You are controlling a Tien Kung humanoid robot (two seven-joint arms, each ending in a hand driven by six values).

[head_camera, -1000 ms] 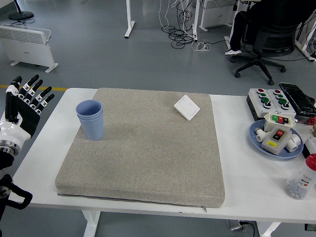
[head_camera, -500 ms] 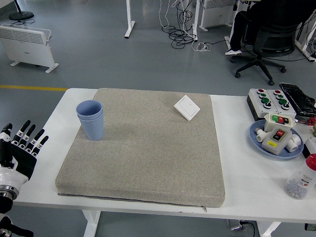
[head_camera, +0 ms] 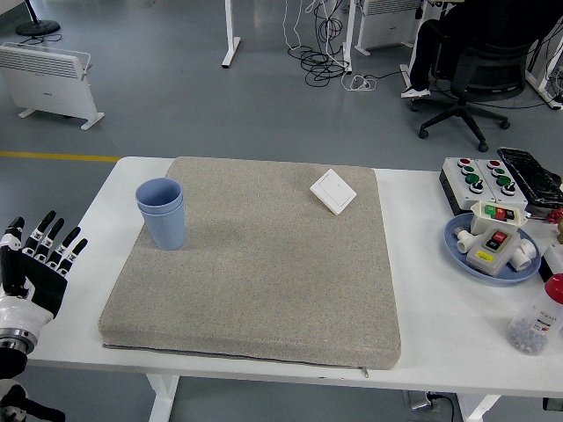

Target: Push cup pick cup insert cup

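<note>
Two blue cups stand nested, one inside the other, upright on the left part of the grey mat. My left hand hovers at the picture's left edge, off the table's left side and well left of the cups, fingers spread and holding nothing. The right arm does not show.
A white switch plate lies at the mat's far right. At the right of the table are a button box, a blue dish with control parts, and a clear bottle with a red cap. A person sits on an office chair far back.
My left hand dropped from beside the table's far left corner down to its near left side, then rose very slightly. The cups have not moved.
</note>
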